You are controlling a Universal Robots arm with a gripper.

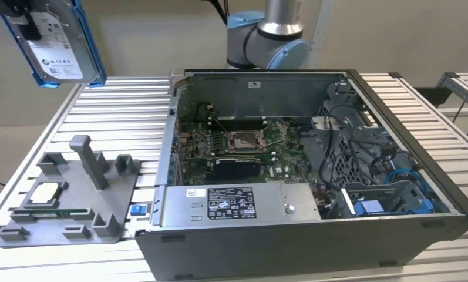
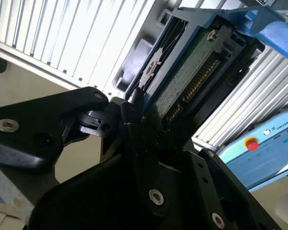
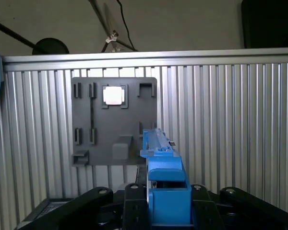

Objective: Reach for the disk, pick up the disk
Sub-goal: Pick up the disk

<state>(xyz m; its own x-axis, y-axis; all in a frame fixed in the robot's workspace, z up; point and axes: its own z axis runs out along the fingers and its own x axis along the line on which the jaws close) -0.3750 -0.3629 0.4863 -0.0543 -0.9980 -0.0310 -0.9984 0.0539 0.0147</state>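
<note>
High over the ribbed aluminium table (image 1: 116, 111), at the exterior view's left, hangs the flat silver-grey metal disk (image 1: 61, 50) with its white label and blue side rails, standing on edge and clear of every surface, so the pick-up looks done. In the first wrist view the black two-fingered gripper (image 3: 167, 203) is clamped on it, fingers (image 3: 133, 203) pressed against either side of the blue rail. Gripping across the thin body probably gives flat, parallel contact. Below sit the grey plastic fixture tray (image 1: 69, 205), carrying a small square silver chip (image 1: 46, 192), and the open grey computer case (image 1: 296, 176). The height likely keeps the load from snagging either.
</note>
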